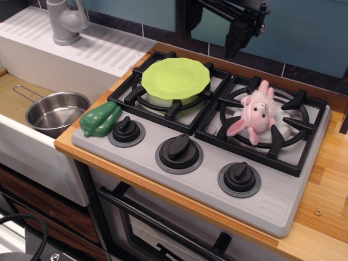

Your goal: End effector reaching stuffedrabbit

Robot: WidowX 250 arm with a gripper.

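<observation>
The stuffed rabbit point(255, 115) has a fluffy white body with pink ears, limbs and face. It lies on the right burner grate point(304, 128) of the toy stove. My black gripper point(212, 42) hangs at the top of the view, above and behind the stove, between the two burners. It is up and to the left of the rabbit and well clear of it. Its fingers point(234, 43) point down, stand apart and hold nothing. The top edge cuts off the arm.
A lime green plate point(175, 79) sits on the left burner. A green toy pepper point(99, 119) lies at the stove's front left corner by three black knobs point(179, 148). A steel pot point(54, 112) sits in the sink at left, with a grey faucet point(65, 22) behind.
</observation>
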